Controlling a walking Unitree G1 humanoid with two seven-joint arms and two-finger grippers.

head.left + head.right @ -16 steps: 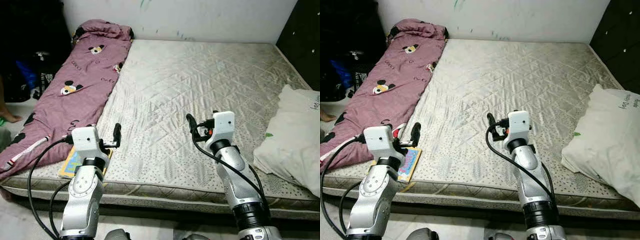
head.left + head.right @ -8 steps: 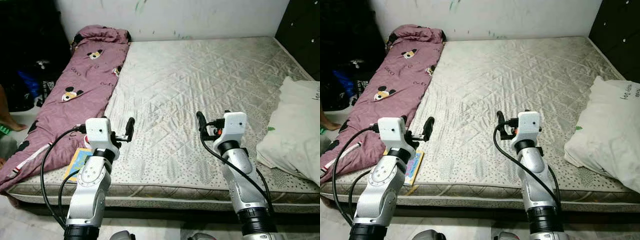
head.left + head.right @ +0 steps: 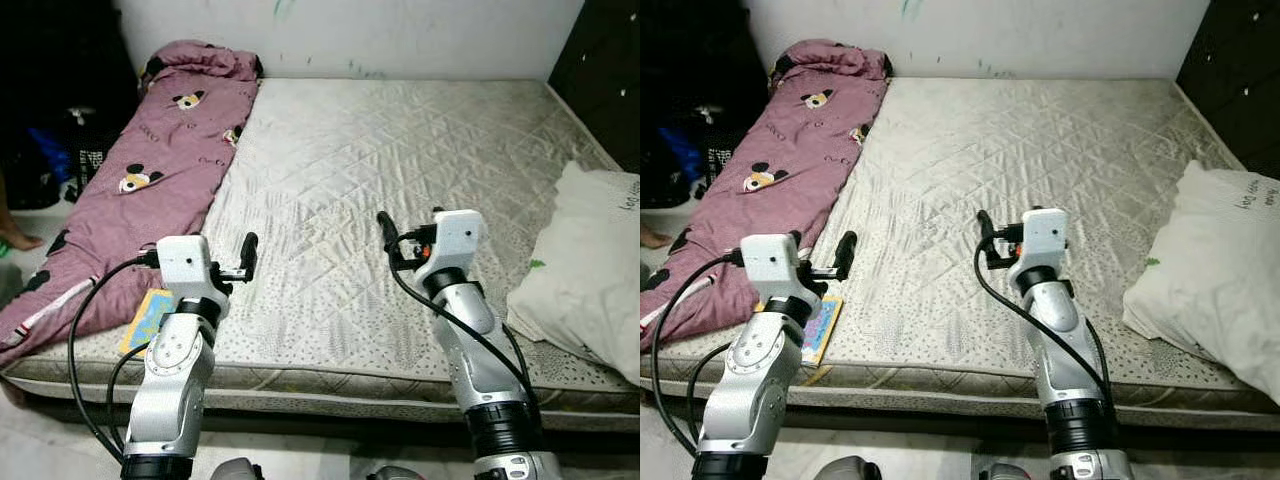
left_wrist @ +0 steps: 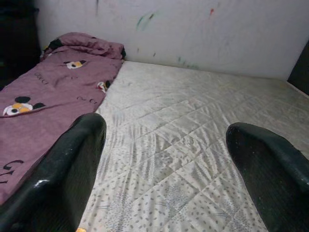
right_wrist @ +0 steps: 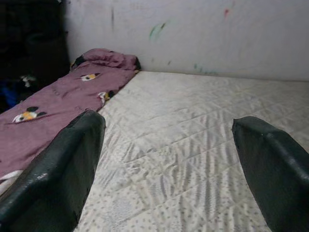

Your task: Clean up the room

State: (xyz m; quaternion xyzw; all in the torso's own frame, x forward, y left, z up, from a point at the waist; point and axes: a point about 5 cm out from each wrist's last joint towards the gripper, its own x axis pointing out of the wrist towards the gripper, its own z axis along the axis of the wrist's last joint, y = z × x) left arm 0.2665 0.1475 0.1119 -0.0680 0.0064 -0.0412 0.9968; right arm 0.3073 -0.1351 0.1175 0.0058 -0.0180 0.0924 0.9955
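A bare quilted mattress [image 3: 400, 150] lies in front of me. A purple cartoon-print blanket [image 3: 150, 170] stretches along its left side, bunched up at the far end. A colourful book [image 3: 148, 318] rests at the near left corner, beside the blanket's edge. A white pillow [image 3: 590, 270] sits at the mattress's right edge. My left gripper [image 4: 164, 159] hovers open above the near left part of the mattress, holding nothing. My right gripper [image 5: 169, 159] is raised over the near middle, also open with nothing between its fingers.
A scribbled white wall [image 3: 400, 35] runs behind the bed. Dark furniture [image 3: 610, 80] stands at the right. On the floor to the left are dark bags [image 3: 60, 150] and a person's bare foot [image 3: 15, 240].
The whole picture has shifted a little, so the camera moved. Both arms keep the same raised pose over the near edge of the bed, fingers still apart.
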